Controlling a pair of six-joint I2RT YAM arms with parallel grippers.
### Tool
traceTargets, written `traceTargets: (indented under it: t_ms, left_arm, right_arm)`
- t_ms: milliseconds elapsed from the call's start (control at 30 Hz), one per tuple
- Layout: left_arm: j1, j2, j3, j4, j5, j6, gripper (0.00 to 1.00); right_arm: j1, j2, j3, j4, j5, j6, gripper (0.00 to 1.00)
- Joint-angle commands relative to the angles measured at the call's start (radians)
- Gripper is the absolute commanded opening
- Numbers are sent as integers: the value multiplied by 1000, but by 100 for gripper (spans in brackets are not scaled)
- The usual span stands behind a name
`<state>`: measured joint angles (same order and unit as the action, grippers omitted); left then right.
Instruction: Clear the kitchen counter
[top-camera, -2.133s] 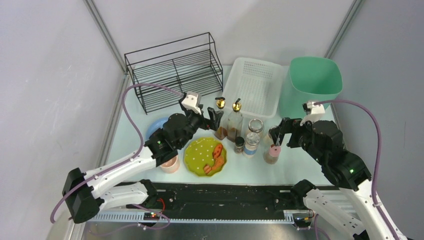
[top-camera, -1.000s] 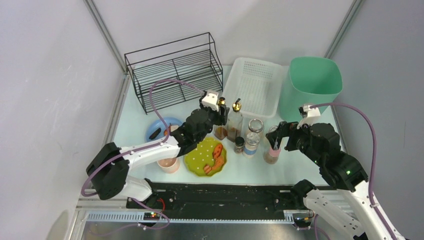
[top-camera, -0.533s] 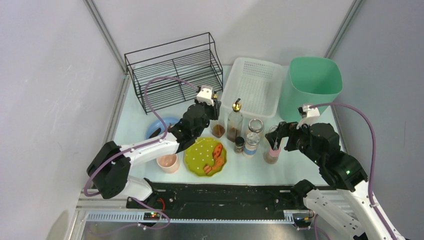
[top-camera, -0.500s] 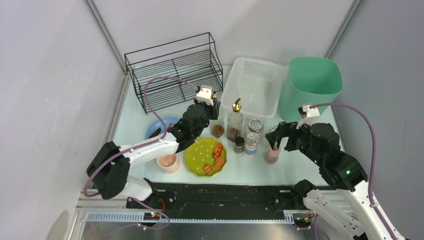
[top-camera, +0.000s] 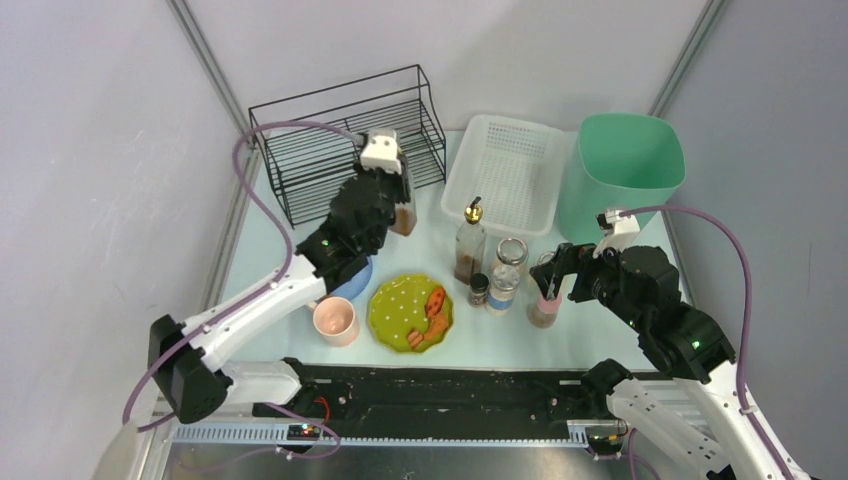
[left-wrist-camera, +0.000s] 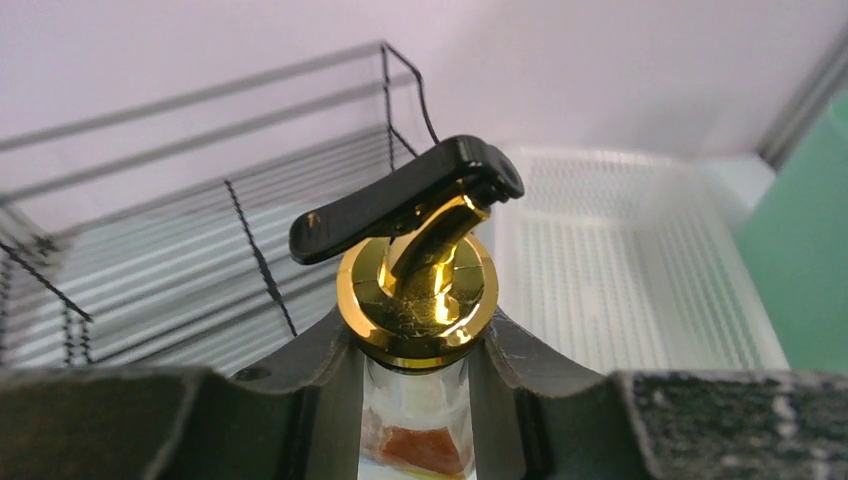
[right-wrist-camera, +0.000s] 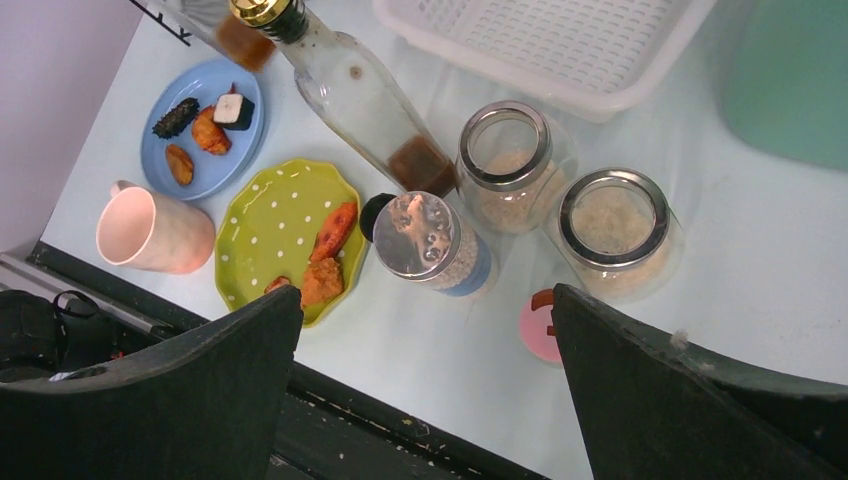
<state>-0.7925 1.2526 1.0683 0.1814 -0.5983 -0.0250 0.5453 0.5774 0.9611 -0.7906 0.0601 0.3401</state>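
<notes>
Left pincer (left-wrist-camera: 418, 372) is clamped tight on the neck of a clear glass oil bottle (left-wrist-camera: 417, 290) with a gold collar and a black lever spout. Its dark fingers (left-wrist-camera: 330, 390) press in from both sides just under the collar. From the top camera the bottle (top-camera: 405, 215) stands roughly upright at the right front corner of the black wire rack (top-camera: 330, 150). I can't tell whether its base is clear of the surface.

Right pincer (right-wrist-camera: 428, 300) is spread wide and grips nothing. It hangs over a small pink-lidded jar (right-wrist-camera: 540, 325), with two open glass jars of pale grains (right-wrist-camera: 620, 225) and a silver-lidded jar (right-wrist-camera: 420, 235) just beyond.

Further out there's a second gold-capped oil bottle (top-camera: 468, 245), a green polka-dot plate with fried pieces (top-camera: 405, 315), a pink cup (top-camera: 335, 320) and a blue plate of food (right-wrist-camera: 205, 125). At the back sit a white perforated plastic basket (top-camera: 505, 170) and a mint-green bin (top-camera: 625, 165).

Underneath it all is the pale mint-green tabletop (top-camera: 480, 345), flat, smooth and matte. Its front edge runs left to right along the black rail by the arm bases, and it stretches away to the rear wall. Which side is the longer one is hard to judge from this angle.
</notes>
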Motion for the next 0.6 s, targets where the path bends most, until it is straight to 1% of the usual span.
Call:
traceTargets:
  t_ms: [0, 133, 300, 433, 500, 567]
  left_arm:
    - [37, -65, 172, 17, -106, 109, 0]
    - [87, -27, 315, -6, -115, 129, 0]
    - [142, 86, 535, -23, -130, 175, 0]
    - [203, 178, 679, -66, -109, 172, 0]
    - [239, 225, 752, -101, -99, 164, 0]
    - [292, 285, 825, -142, -79, 129, 0]
  right_arm:
    - [-3, -10, -3, 42, -28, 12, 100]
    - [-1, -22, -3, 51, -42, 24, 100]
    - [-2, -45, -3, 42, -43, 25, 100]
    - [-1, -45, -4, 34, -48, 29, 100]
    - [1, -45, -3, 35, -89, 34, 100]
    - [4, -47, -4, 41, -114, 47, 97]
